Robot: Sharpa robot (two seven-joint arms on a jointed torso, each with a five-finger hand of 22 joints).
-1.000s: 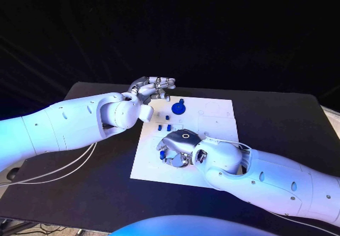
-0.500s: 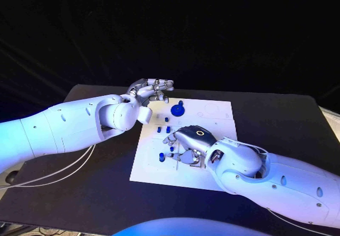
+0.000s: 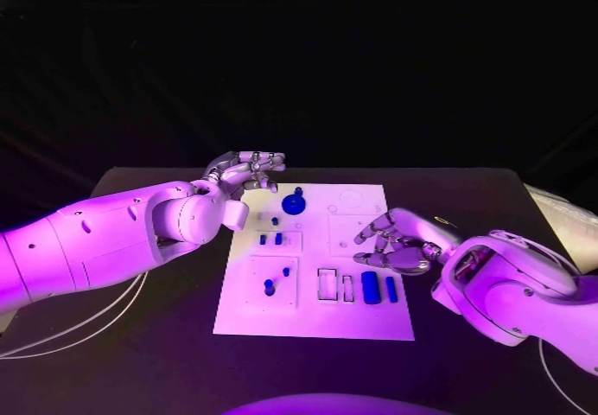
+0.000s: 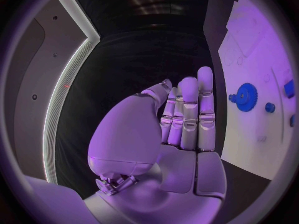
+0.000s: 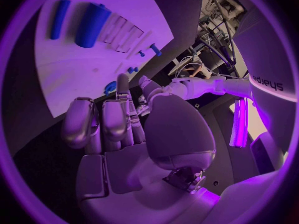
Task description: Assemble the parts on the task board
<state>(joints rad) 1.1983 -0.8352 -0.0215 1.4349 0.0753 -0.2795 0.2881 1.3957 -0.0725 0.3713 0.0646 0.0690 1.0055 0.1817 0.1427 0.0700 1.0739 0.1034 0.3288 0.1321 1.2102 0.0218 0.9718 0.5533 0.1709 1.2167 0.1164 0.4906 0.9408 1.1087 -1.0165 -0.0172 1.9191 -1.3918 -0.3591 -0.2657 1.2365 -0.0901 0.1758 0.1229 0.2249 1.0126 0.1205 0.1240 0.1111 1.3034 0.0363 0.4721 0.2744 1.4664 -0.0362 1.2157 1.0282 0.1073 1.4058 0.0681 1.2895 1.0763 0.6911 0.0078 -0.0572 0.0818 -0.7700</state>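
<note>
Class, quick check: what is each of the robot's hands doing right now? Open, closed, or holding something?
Left hand: open, fingers extended, holding nothing, at the far left corner of the white task board.
Right hand: open, fingers loosely curled, holding nothing, over the board's right edge.

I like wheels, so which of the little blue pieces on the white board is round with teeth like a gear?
The blue toothed gear at the white task board's far end, near the left hand. The other blue pieces are pegs or bars.

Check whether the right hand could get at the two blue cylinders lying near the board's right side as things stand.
Probably yes. The right hand hovers empty high above the task board near the blue cylinders, fingers loosely curled. Nothing lies between them, and the left hand is off at the board's far corner.
</note>
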